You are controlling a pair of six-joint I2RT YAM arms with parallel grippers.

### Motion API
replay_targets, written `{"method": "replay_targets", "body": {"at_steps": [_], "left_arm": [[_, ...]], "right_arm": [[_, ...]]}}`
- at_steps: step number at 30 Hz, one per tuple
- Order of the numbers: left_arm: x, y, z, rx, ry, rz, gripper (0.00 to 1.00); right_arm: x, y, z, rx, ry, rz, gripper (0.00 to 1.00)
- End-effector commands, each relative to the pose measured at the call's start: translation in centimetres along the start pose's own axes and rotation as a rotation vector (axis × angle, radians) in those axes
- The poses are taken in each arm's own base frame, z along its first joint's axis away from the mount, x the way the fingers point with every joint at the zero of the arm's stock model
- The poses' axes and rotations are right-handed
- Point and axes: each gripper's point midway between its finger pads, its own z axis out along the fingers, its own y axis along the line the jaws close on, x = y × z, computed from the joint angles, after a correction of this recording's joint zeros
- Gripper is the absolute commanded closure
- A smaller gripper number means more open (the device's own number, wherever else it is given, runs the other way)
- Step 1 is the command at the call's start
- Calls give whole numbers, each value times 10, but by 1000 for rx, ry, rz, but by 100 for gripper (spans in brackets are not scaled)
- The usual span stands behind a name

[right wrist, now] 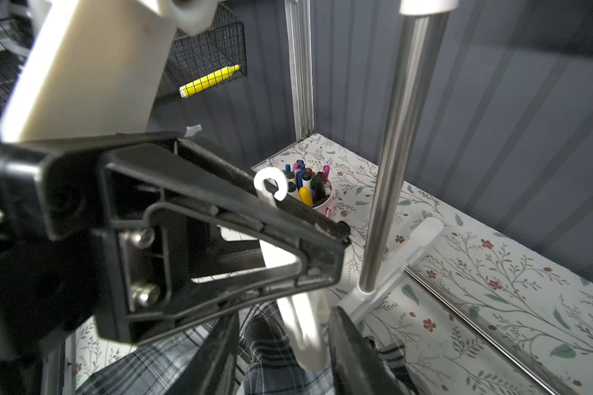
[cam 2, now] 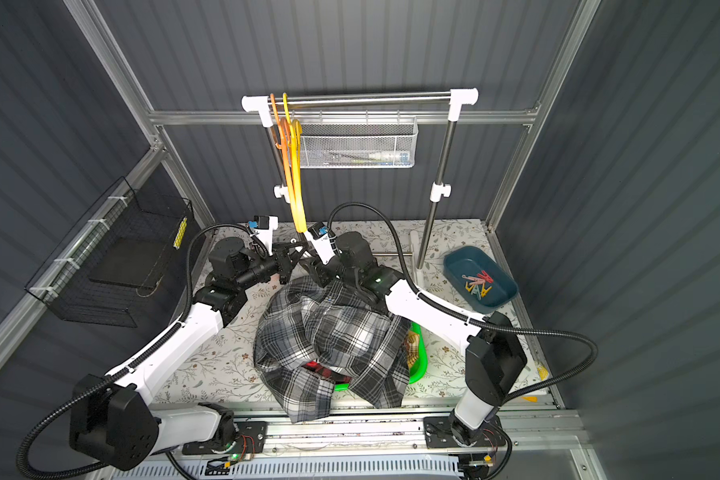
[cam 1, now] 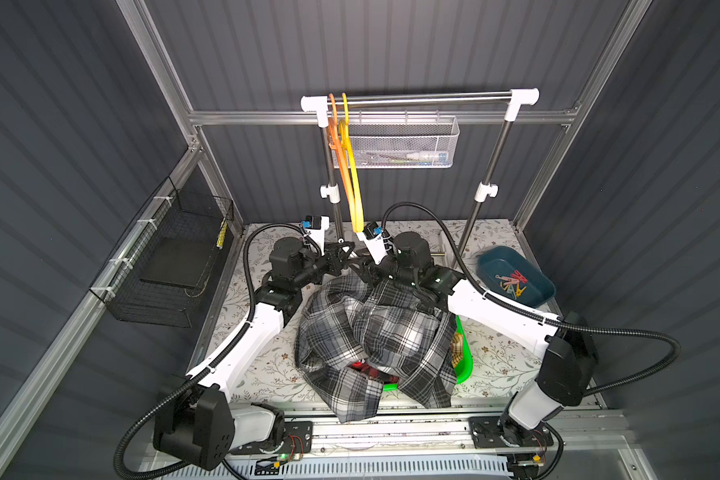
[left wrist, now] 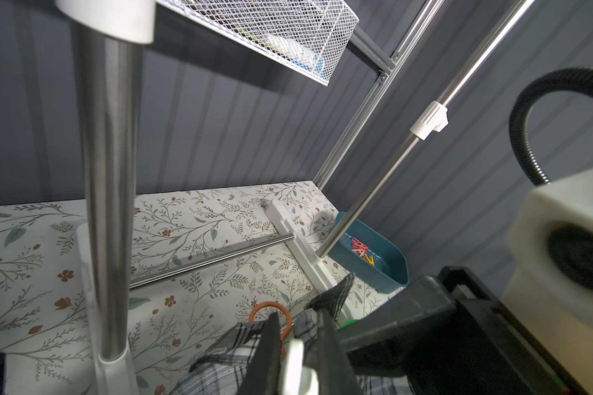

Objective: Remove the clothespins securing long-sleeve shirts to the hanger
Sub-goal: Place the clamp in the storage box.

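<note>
A grey plaid long-sleeve shirt (cam 1: 375,328) (cam 2: 329,332) lies heaped over a green basket (cam 1: 464,365). A red-and-black shirt (cam 1: 366,370) peeks out under it. At the shirt's far end my left gripper (left wrist: 298,318) (cam 1: 348,259) is shut on the neck of a white hanger (right wrist: 271,186). An orange hook (left wrist: 271,306) shows just behind it. My right gripper (right wrist: 285,328) (cam 1: 360,270) straddles the collar and a white plastic piece (right wrist: 305,338), with its jaws apart. Whether that piece is hanger or clip I cannot tell. Several loose clothespins (cam 1: 514,284) (left wrist: 362,249) lie in a blue bin (cam 1: 491,253).
The rack's left post (left wrist: 110,205) stands right beside both grippers, and its base bar (left wrist: 220,256) lies on the table. Orange and yellow hangers (cam 1: 350,174) hang from the rod. A white mesh basket (cam 1: 404,145), a black wire basket (cam 1: 171,266) and a pen cup (right wrist: 308,188) are nearby.
</note>
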Motion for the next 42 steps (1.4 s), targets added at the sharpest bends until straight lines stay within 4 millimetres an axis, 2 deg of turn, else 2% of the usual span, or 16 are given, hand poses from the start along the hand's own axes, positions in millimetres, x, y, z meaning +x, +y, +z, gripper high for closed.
{"method": "replay_targets", "body": {"at_steps": [1,11,20,25,27,30,37,42], "left_arm": [[-2,-8,4,36,20,-23,100],[-4,-13,4,60,28,-28,99],[-8,-18,3,89,14,-43,96],[-13,-22,0,93,5,-34,81],[-15,-23,-1,89,4,-27,63],[-16,-20,-2,64,17,-20,49],[-24,-8,-3,23,4,-57,34],[-37,2,-15,-12,-45,-32,30]], "right_arm": [[-14,1,2,9,-30,-6,60],[-12,-1,8,17,-20,-9,73],[-11,-4,8,32,-14,-9,93],[-11,-4,4,36,-16,-5,99],[-12,-3,0,38,-19,-4,100],[-10,-3,-4,38,-20,5,100],[-1,-4,-18,57,-19,30,100],[8,-11,-39,117,-9,51,100]]}}
